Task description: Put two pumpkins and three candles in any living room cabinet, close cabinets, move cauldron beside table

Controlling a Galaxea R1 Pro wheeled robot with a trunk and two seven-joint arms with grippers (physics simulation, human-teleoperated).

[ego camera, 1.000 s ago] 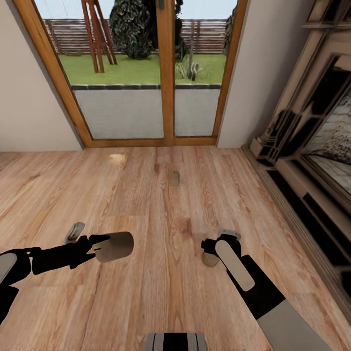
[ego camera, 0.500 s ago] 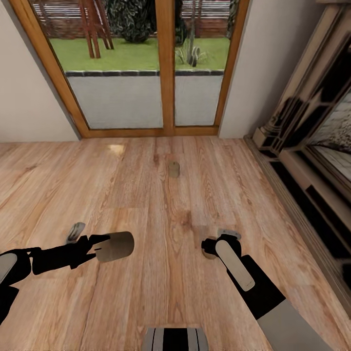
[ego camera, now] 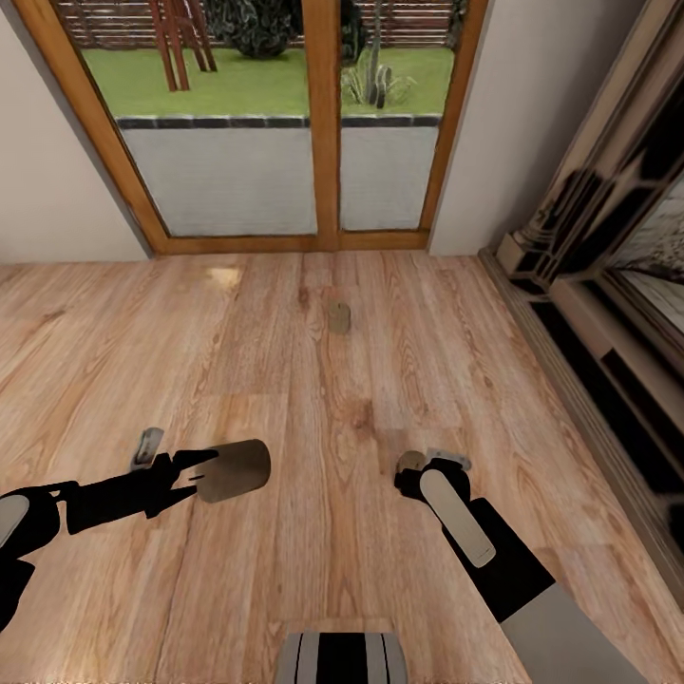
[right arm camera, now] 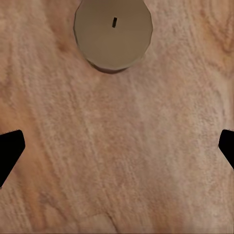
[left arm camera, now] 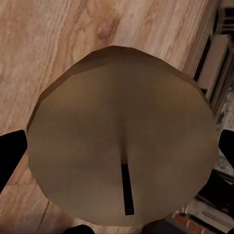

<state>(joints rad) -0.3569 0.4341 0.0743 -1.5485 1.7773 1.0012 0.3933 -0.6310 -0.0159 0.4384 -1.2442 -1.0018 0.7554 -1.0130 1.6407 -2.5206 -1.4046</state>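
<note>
My left gripper (ego camera: 211, 472) is shut on a beige candle (ego camera: 237, 469), held sideways above the plank floor. In the left wrist view that candle (left arm camera: 122, 141) sits between the dark fingertips (left arm camera: 10, 155), its wick end facing the camera. My right gripper (ego camera: 418, 472) is open low over the floor. A second candle (ego camera: 410, 462) stands just beyond its tips, partly hidden by it. From the right wrist view this candle (right arm camera: 113, 33) stands upright ahead of the spread fingertips (right arm camera: 9, 151), not between them. A third candle (ego camera: 339, 317) stands farther off toward the door.
The glass garden door (ego camera: 323, 123) with its wooden frame closes the far side. The fireplace surround (ego camera: 608, 285) runs along the right. Light wood floor (ego camera: 313, 551) lies around both arms, and my base (ego camera: 342, 657) shows at the bottom edge.
The head camera has tilted down, so door and floor slid up in the picture. The left gripper keeps its candle. The candle at the right gripper now peeks out past its tips.
</note>
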